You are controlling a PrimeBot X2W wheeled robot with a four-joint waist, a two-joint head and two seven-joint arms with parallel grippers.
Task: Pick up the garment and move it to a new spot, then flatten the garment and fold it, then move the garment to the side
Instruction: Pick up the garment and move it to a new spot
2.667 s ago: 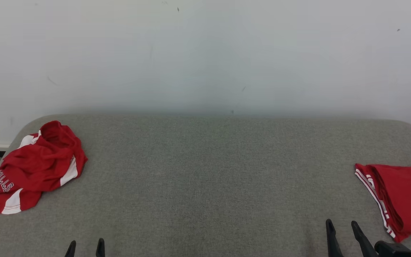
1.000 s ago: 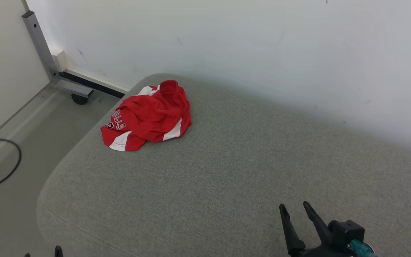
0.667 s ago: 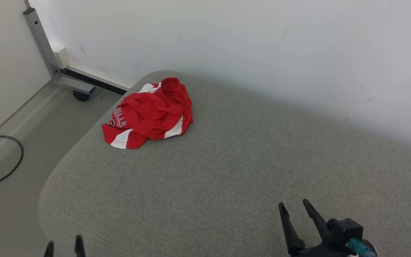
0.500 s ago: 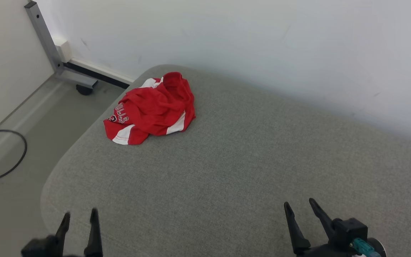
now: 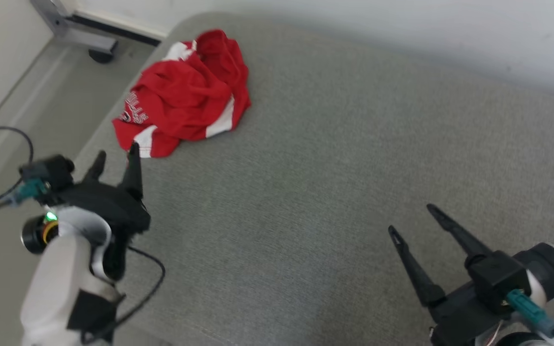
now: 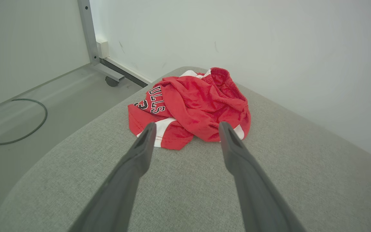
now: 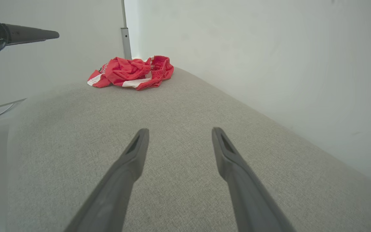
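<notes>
We are looking down on a table [image 5: 315, 202] covered in gray fabric; the garment, a pair of red shorts [image 5: 185, 93] with white panels and lettering, is lying crumpled near the table's rounded corner, at about eleven o'clock in the head view. Nothing is gripping the shorts.

Our left arm [image 5: 60, 274] is reaching in from eight o'clock, and the left jaws are standing wide apart and empty. In the head view one dark finger [image 5: 134, 166] is pointing toward twelve o'clock, with its tip lying over the near hem of the shorts. In the left wrist view the two fingers [image 6: 134, 167] are framing the shorts [image 6: 195, 109], which are sitting just beyond the tips. In the right wrist view a finger of that arm is hanging in the air at ten o'clock, apart from the cloth.

Our right arm [image 5: 498, 283] is hovering at five o'clock over bare fabric, well apart from the shorts; the right jaws are spread open too, holding nothing, with their fingers [image 7: 233, 164] pointing toward eleven o'clock in the head view.

Past the table at ten o'clock the floor [image 5: 12, 86] is showing a metal frame on a wheel [image 5: 72, 36]; a pale wall [image 5: 402, 29] is running along the table's far edge.
</notes>
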